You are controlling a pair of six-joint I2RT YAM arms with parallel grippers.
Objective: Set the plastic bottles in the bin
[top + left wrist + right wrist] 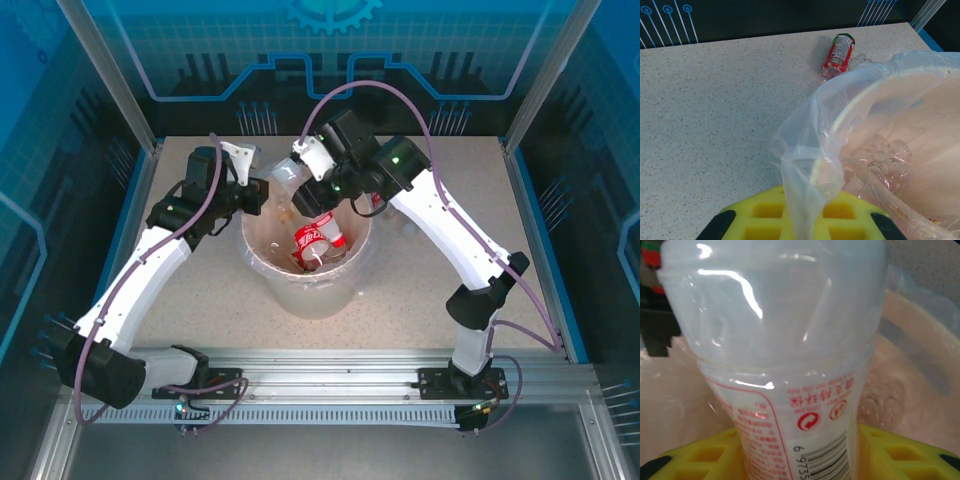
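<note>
The bin (305, 295) stands in the middle of the table (400, 300), between my two arms. My left pincer (256, 196) sits at its left rim, with the bag liner (805, 165) draped across it. My right pincer (312, 165) grips a held bottle (790, 340) above the bin's far rim. More bottles (318, 243) lie inside. A stray bottle (839, 51) lies on the table beyond the bin.

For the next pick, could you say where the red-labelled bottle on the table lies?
Left wrist view, upper centre: the bottle lies beyond the bin rim.
</note>
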